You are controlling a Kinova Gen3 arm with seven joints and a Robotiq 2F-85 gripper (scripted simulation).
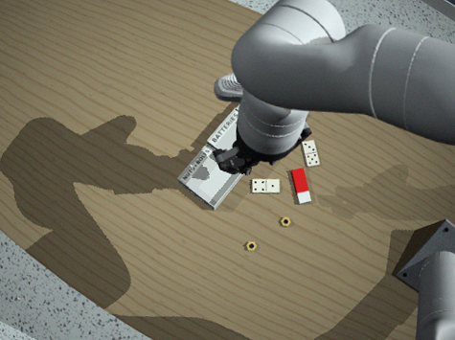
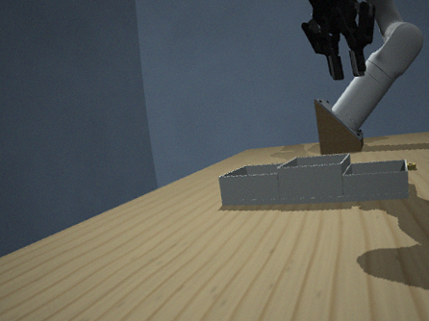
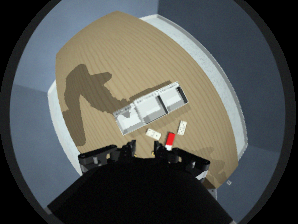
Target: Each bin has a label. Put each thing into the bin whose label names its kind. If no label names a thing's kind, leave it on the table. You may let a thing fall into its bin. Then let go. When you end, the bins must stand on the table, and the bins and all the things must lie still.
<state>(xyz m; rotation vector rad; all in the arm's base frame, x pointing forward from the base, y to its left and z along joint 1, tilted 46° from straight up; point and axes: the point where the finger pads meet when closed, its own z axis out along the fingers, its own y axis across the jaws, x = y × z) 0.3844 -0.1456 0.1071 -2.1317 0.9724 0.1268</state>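
Three grey bins stand joined in a row on the wooden table; two labels read NUTS+BOLTS and BATTERIES, and the arm hides the third. My gripper hangs high above the row, fingers partly open with nothing between them. Two white dominoes and a red-and-white block lie on the table to the right of the bins. Two brass nuts lie nearer the front; one of them shows past the bins' end in the exterior view.
The arm's base mount stands at the table's right side. A grey disc-shaped part sticks out from under the arm behind the bins. The arm's shadow falls across the table to the left.
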